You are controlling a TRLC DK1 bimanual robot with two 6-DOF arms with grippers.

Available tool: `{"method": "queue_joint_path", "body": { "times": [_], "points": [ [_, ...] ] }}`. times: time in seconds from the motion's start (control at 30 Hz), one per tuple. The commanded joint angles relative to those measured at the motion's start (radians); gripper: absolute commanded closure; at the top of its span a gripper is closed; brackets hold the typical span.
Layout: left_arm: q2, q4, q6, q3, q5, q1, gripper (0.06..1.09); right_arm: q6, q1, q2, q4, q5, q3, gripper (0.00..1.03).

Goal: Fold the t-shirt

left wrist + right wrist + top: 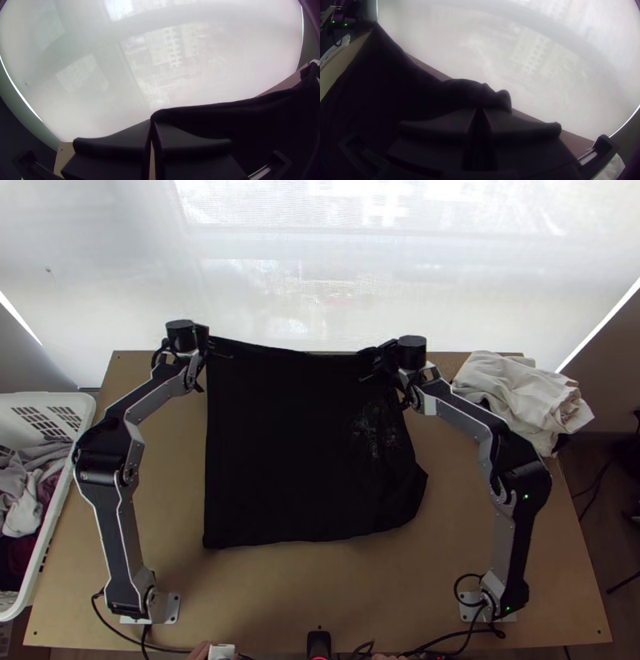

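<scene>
Between left tool (214, 351) and right tool (371, 365) spans the gripped black t-shirt (300, 448).

In the top view, the left arm (116, 520) rises from the lower left and bends inward, its left gripper (216, 350) at the upper left. The right arm (512, 540) climbs from the lower right and slants inward — the right gripper (370, 364) sits at upper centre. In both wrist views, black fingers (113, 145) meet at bottom centre — tips together.
</scene>
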Motion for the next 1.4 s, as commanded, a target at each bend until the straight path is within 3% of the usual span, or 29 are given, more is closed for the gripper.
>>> {"method": "queue_joint_path", "body": {
  "times": [0.0, 0.03, 0.1, 0.13, 0.17, 0.2, 0.27, 0.47, 0.7, 0.83, 1.1, 1.37],
  "points": [
    [0.093, -0.003, 0.004, 0.042, -0.013, 0.003, 1.05, -0.008, 0.000, 0.085, 0.000, 0.013, 0.038, 0.62],
    [0.095, -0.023, 0.004, 0.047, -0.012, 0.005, 1.02, -0.008, 0.000, 0.092, 0.000, 0.016, 0.041, 0.43],
    [0.085, -0.080, 0.001, 0.051, -0.010, 0.003, 0.82, -0.008, -0.002, 0.096, -0.008, 0.028, 0.050, 0.15],
    [0.073, -0.110, -0.004, 0.051, -0.010, 0.003, 0.66, -0.007, -0.002, 0.095, -0.011, 0.036, 0.053, 0.08],
    [0.058, -0.153, -0.012, 0.053, -0.003, 0.003, 0.43, -0.004, -0.002, 0.085, -0.013, 0.043, 0.053, 0.05],
    [0.038, -0.199, -0.028, 0.053, 0.024, 0.003, 0.24, 0.001, 0.000, 0.073, -0.014, 0.051, 0.052, 0.05],
    [-0.011, -0.302, -0.061, 0.051, 0.076, 0.006, 0.11, 0.024, -0.002, 0.036, -0.025, 0.060, 0.044, 0.05],
    [-0.257, -0.488, -0.124, -0.090, 0.186, 0.016, 0.11, 0.105, -0.009, -0.112, -0.100, 0.060, -0.007, 0.05],
    [-0.597, -0.647, -0.113, -0.387, 0.272, 0.008, 0.11, 0.139, -0.009, -0.330, -0.140, 0.059, -0.158, 0.05],
    [-0.751, -0.814, -0.078, -0.487, 0.317, 0.006, 0.11, 0.139, -0.014, -0.471, -0.171, 0.059, -0.267, 0.05],
    [-0.855, -1.156, 0.015, -0.536, 0.318, 0.028, 0.11, 0.134, -0.048, -0.691, -0.273, 0.059, -0.370, 0.05],
    [-0.893, -1.227, 0.027, -0.697, 0.318, -0.040, 0.11, 0.138, -0.028, -0.843, -0.474, 0.059, -0.385, 0.05]
  ]
}}
